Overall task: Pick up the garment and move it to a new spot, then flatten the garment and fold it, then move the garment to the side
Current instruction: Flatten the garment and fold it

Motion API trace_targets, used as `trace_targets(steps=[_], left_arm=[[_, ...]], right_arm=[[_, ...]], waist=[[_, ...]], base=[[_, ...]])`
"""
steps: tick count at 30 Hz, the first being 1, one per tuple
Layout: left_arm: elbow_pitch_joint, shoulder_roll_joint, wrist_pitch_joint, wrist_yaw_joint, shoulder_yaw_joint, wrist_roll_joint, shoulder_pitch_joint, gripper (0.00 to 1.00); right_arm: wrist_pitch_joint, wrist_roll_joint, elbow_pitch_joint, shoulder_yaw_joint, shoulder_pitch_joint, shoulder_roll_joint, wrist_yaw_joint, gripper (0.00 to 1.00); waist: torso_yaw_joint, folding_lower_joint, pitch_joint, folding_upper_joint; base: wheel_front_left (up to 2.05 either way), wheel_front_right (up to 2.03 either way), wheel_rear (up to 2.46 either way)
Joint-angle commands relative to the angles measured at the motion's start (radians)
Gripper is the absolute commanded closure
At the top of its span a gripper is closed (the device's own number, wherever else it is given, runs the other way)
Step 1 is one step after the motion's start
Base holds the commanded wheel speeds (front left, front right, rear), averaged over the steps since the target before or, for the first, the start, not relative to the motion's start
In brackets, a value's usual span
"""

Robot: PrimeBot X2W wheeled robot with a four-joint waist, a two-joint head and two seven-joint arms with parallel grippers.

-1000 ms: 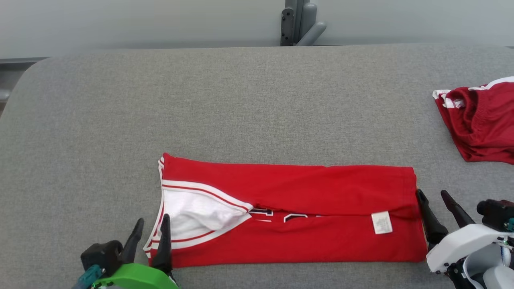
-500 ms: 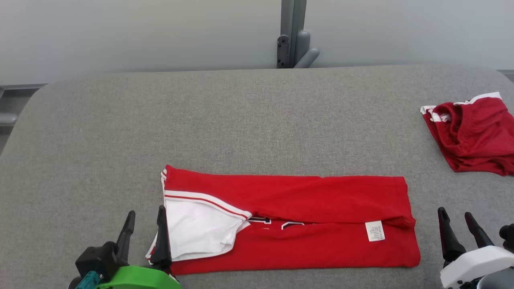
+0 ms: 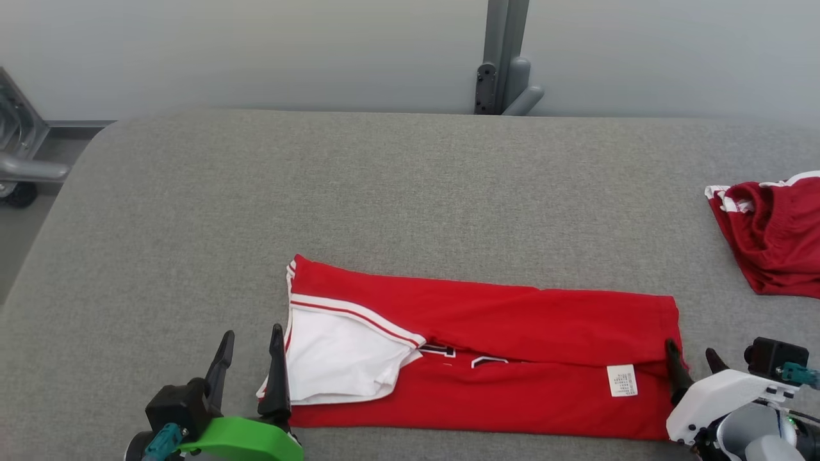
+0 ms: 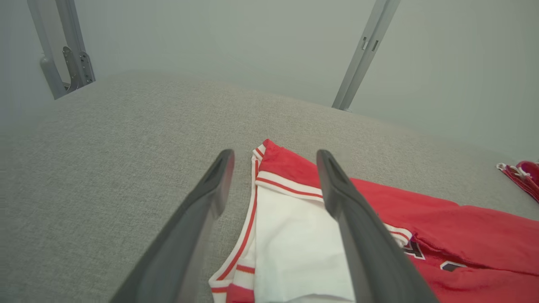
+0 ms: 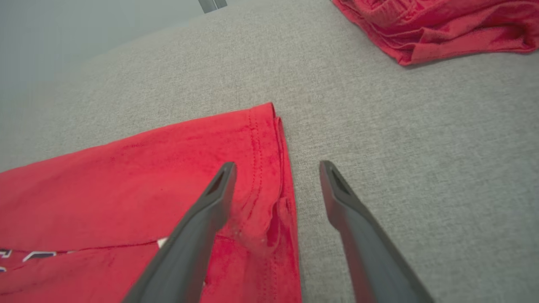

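Left end effector [image 3: 252, 331]: gaping wide, empty, straddling the white-trimmed edge of the garment [image 3: 512, 320].
Right end effector [image 3: 690, 349]: gaping wide, empty, straddling the opposite hem.
Garment: lying folded as a long red strip, spanning between both end effectors.
Surface [image 3: 384, 192]: carrying it.
Red shorts [image 3: 775, 237]: lying crumpled, well beyond the right end effector.
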Motion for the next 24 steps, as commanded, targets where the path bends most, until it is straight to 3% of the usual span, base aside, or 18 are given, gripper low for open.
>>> trace_targets(steps=[1, 11, 13, 14, 15, 18, 19, 24], left_arm=[[0.003, -0.001, -0.004, -0.005, 0.001, 0.005, -0.017, 0.00], [0.023, -0.005, -0.008, -0.013, 0.007, 0.006, 0.006, 0.00], [0.024, -0.004, -0.008, -0.014, 0.008, 0.007, 0.010, 0.00], [0.024, -0.004, -0.008, -0.014, 0.008, 0.007, 0.010, 0.00], [0.025, -0.004, -0.008, -0.013, 0.009, 0.007, 0.011, 0.00], [0.027, -0.001, -0.009, -0.013, 0.009, 0.007, 0.015, 0.00], [0.028, 0.000, -0.009, -0.013, 0.008, 0.008, 0.016, 0.00], [0.030, 0.002, -0.009, -0.012, 0.007, 0.005, 0.020, 0.00]], right_arm=[[-0.006, -0.012, 0.027, -0.008, -0.013, 0.005, 0.000, 0.00], [-0.057, -0.004, 0.178, 0.016, 0.005, 0.029, 0.000, 0.00], [-0.061, 0.002, 0.192, 0.033, 0.007, 0.033, 0.000, 0.51], [-0.061, 0.002, 0.192, 0.033, 0.007, 0.033, 0.000, 0.51], [-0.064, 0.006, 0.199, 0.040, 0.005, 0.034, 0.000, 0.65], [-0.071, 0.016, 0.215, 0.054, -0.012, 0.035, 0.000, 0.96], [-0.076, 0.018, 0.219, 0.056, -0.019, 0.034, 0.000, 1.00], [-0.095, 0.055, 0.207, 0.075, -0.048, 0.016, 0.000, 1.00]], waist=[[0.021, 0.0001, 0.001, 0.0000], [0.045, 0.0001, -0.014, 0.0000], [0.044, 0.0001, -0.017, 0.0000], [0.044, 0.0001, -0.017, 0.0000], [0.043, 0.0001, -0.018, 0.0000], [0.038, 0.0001, -0.021, 0.0000], [0.037, 0.0001, -0.021, 0.0000], [0.026, 0.0001, -0.025, 0.0000]], base=[[0.00, 0.00, 0.00], [0.00, 0.00, 0.00], [0.00, 0.00, 0.00], [0.00, 0.00, 0.00], [0.00, 0.00, 0.00], [0.00, 0.00, 0.00], [0.00, 0.00, 0.00], [0.00, 0.00, 0.00]])
